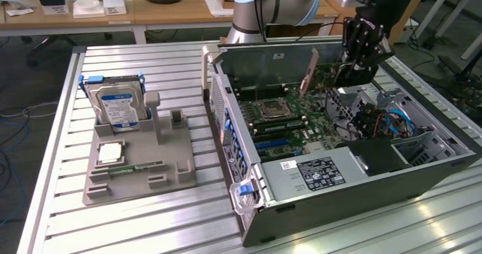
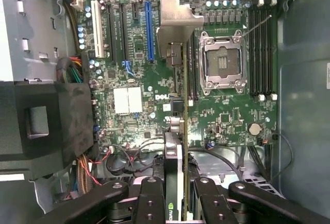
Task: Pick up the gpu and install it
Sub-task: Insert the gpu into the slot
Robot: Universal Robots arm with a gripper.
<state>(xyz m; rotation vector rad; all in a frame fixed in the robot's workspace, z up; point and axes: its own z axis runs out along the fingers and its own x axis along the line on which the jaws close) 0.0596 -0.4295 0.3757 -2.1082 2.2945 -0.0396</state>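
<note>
gpu (image 2: 176,28): thin dark card, silvery end bracket, edge-on, gripped by fingers (image 2: 149,201) over motherboard (image 2: 227,116).

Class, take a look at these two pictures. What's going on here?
A robot arm's fingers are clamped on the gpu, holding it on edge in the open computer case, just above the motherboard. The card does not look seated in a slot yet. On the table beside the case, a hard drive stands in a grey holder.
</note>
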